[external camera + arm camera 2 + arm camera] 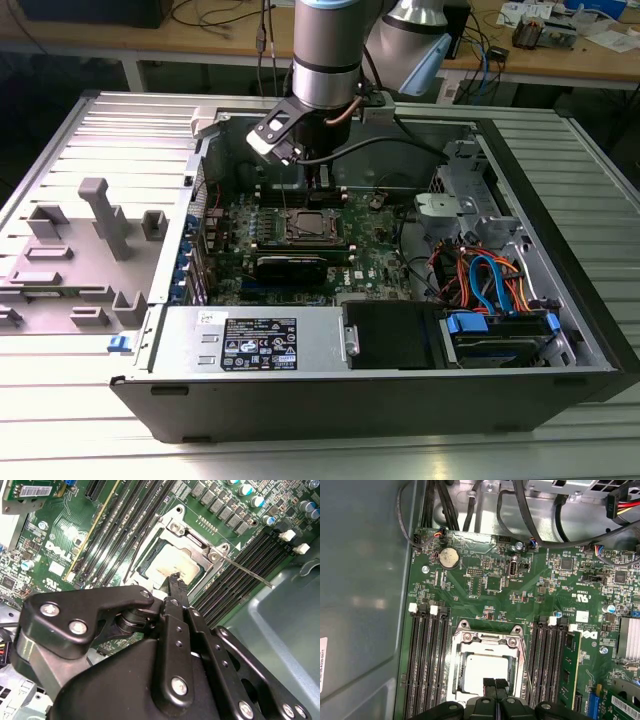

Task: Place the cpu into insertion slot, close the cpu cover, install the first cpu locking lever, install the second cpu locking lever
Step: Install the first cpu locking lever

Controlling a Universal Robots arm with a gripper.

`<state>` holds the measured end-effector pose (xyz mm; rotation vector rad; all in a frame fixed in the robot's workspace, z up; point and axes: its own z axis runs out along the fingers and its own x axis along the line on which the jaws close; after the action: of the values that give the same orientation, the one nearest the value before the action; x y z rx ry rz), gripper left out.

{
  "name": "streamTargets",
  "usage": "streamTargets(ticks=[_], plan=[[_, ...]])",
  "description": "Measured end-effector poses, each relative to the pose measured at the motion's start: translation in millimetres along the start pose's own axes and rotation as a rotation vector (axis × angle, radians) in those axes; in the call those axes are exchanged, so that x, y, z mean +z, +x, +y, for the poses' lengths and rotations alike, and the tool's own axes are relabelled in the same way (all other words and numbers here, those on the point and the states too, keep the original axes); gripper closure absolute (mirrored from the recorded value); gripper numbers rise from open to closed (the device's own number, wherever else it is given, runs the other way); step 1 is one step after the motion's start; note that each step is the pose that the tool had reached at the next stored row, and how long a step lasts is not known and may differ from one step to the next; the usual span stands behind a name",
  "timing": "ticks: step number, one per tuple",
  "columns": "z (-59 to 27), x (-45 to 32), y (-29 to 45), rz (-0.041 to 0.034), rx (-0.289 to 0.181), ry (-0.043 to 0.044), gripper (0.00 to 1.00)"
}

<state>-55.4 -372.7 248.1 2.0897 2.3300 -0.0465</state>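
Note:
The cpu (pixel 481 672), with a dull silver top, lies in the insertion slot (pixel 310 226) on the green motherboard. The shiny cpu cover (pixel 465 656) lies flat over it, and the chip (pixel 170 565) shows through its window. My gripper (pixel 495 683) hangs just above the chip's edge, its black fingertips (pixel 174 581) pressed together with nothing between them. One thin locking lever (pixel 247 571) sticks out from a socket corner over the memory slots. In the exterior view the gripper (pixel 318 186) is just behind the socket.
Long black memory slots (pixel 427 660) flank the socket on both sides. A black card (pixel 290 266) sits in front of it. Cables (pixel 485 280) and a drive cage fill the case's right in the exterior view. Grey case walls (pixel 360 590) stand close by.

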Motion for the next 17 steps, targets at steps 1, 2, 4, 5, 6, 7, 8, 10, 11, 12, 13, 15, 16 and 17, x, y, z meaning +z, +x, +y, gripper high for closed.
streamTargets(ticks=[1,2,4,5,6,7,8,10,11,12,13,15,16,17], plan=[[0.0,-1.1,0.0,0.0002,0.000,0.0004,0.89],[0.0,-1.9,0.0,0.0003,0.000,0.0006,0.89],[0.0,-5.3,-0.1,0.0004,0.000,0.0009,0.89],[0.0,-5.7,-0.1,0.0005,0.000,0.0008,0.89],[0.0,-5.7,-0.1,0.0006,0.000,0.0007,0.89],[0.0,-5.9,-0.1,0.0006,0.000,0.0007,0.89],[0.0,-6.1,-0.2,0.0005,0.000,0.0008,0.89],[0.0,-6.1,-0.1,0.0004,-0.004,0.0008,0.89],[0.1,-6.1,-0.2,0.0002,-0.013,0.0005,0.89],[0.1,-6.1,-0.2,0.0000,-0.028,0.0001,0.89],[0.0,-6.1,-0.1,0.0001,-0.040,-0.0003,0.89],[0.0,-6.1,-0.2,-0.0005,-0.080,-0.0015,0.89],[0.0,-6.1,-0.2,-0.0007,-0.094,-0.0018,0.89],[0.0,-6.1,-0.2,-0.0009,-0.106,-0.0021,0.89]])
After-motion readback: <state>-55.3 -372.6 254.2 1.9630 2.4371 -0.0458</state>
